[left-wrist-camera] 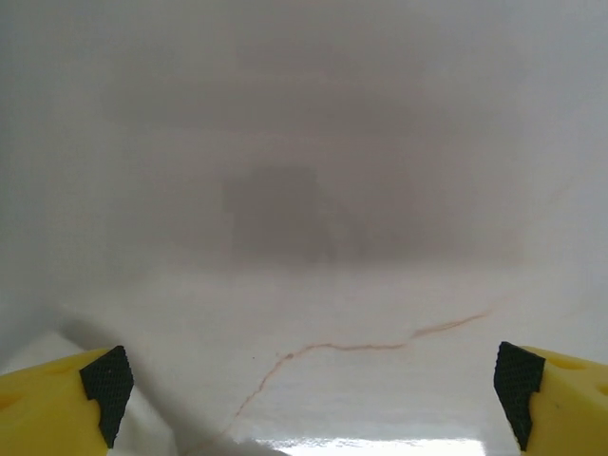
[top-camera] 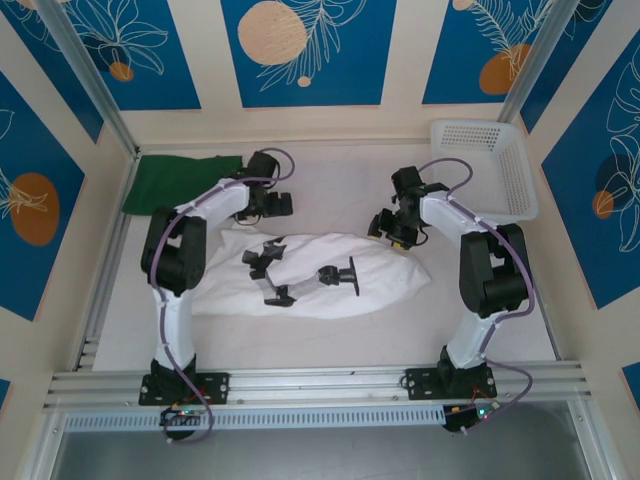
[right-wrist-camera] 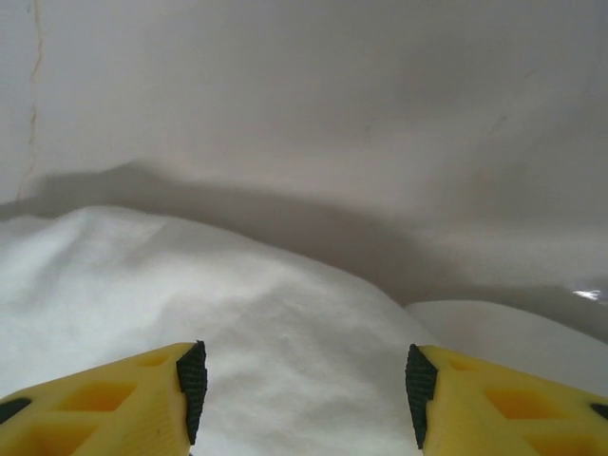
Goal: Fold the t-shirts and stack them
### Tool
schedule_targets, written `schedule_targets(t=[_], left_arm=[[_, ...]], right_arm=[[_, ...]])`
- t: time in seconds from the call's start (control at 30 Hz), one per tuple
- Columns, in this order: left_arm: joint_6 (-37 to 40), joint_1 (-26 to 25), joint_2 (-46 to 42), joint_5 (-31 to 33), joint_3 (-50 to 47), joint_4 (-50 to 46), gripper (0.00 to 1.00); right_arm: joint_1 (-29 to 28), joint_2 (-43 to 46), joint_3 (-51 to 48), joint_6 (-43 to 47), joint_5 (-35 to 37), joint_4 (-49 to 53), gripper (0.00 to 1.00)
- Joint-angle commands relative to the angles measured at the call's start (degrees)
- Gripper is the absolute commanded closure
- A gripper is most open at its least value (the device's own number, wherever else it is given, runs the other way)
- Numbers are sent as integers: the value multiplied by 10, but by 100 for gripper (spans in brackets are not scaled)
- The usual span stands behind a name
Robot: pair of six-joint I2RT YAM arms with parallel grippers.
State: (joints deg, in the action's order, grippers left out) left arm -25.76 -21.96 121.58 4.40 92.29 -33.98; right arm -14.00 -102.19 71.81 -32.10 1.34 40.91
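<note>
The white t-shirt [top-camera: 390, 285], black-marked, lies rumpled on the worktop [top-camera: 500, 335] between both claws and just to their near side. Its right hump sits directly under the right claw [right-wrist-camera: 304, 394], whose jaws stand part spread over the cloth, pinching nothing. The left claw [left-wrist-camera: 312, 399] gapes wide and empty; the green t-shirt [top-camera: 175, 178] lies folded flat to its left. Expect light, limp, shifting cloth: you'd best pinch a hem or shoulder edge.

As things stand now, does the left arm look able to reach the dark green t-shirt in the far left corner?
Probably yes. The dark green t-shirt lies just to the left of the left gripper, nothing stands between them, and the jaws are wide open and empty.
</note>
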Motion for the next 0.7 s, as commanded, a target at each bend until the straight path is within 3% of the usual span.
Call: schedule_targets(t=[0.0,0.1,0.17,0.27,0.33,0.53,0.63,0.67], left_arm=[[16,-6,4,-43,-6,-30,11],[13,-5,-15,-68,-32,-6,35],[14,-5,-37,-82,-52,12,58],[9,-5,-88,-96,-85,41,88],[2,-5,-133,-99,-115,67,98],[-18,-5,-240,-71,-188,90,100],[-22,-6,-274,-57,-217,93,99],[-23,-5,-280,-40,-221,86,73]], right_arm=[[-3,-5,8,18,-32,17,52],[5,-4,0,17,-54,7,69],[8,9,-7,15,-73,0,82],[8,56,-26,9,-102,-21,91],[7,90,-38,3,-101,-31,91],[-1,80,-4,3,-52,-10,46],[-26,14,51,16,-24,19,38],[-35,-11,71,19,-19,23,37]])
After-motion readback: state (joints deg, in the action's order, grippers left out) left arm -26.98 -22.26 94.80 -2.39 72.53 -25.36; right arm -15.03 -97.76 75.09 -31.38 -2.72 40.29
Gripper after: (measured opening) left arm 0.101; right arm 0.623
